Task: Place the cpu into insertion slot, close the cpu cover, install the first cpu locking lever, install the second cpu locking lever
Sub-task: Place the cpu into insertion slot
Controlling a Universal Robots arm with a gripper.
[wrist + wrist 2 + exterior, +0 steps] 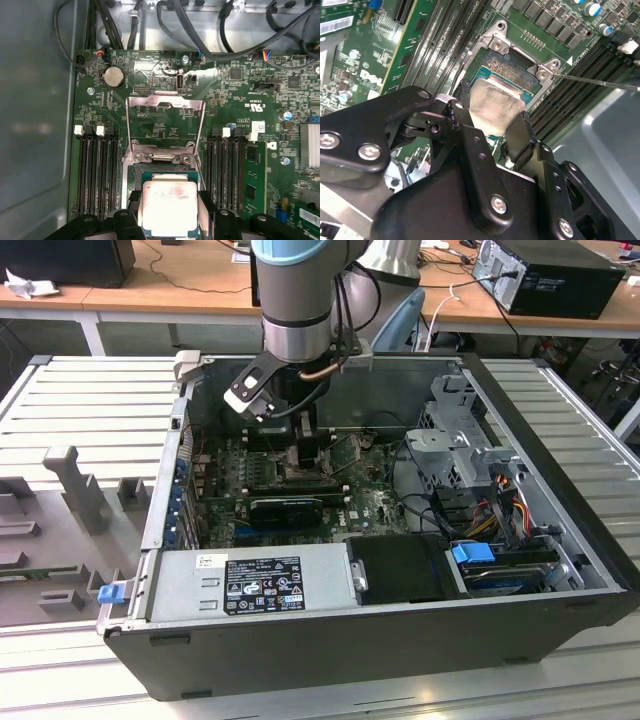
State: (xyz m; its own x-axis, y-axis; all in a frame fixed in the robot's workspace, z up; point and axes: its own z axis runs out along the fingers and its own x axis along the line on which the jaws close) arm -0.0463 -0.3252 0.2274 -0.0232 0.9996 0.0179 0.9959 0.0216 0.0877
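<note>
Had end effector (490, 120) clamped wide on the cpu (170, 205) by two opp. edges, poised just over the insertion slot (512, 70); couldn't tell if touching. Saw cpu cover (165, 117) flipped back open beyond the slot. Looked offset & maybe tilted vs. slot, so prob. could've gone in skewed and jammed or damaged it, or slipped from grip if squeeze was weak.

The silver-topped square cpu (167, 207) hangs just over the dark, metal-rimmed insertion slot (506, 66). The windowed silver cpu cover (165, 101) is swung open on its hinge.
</note>
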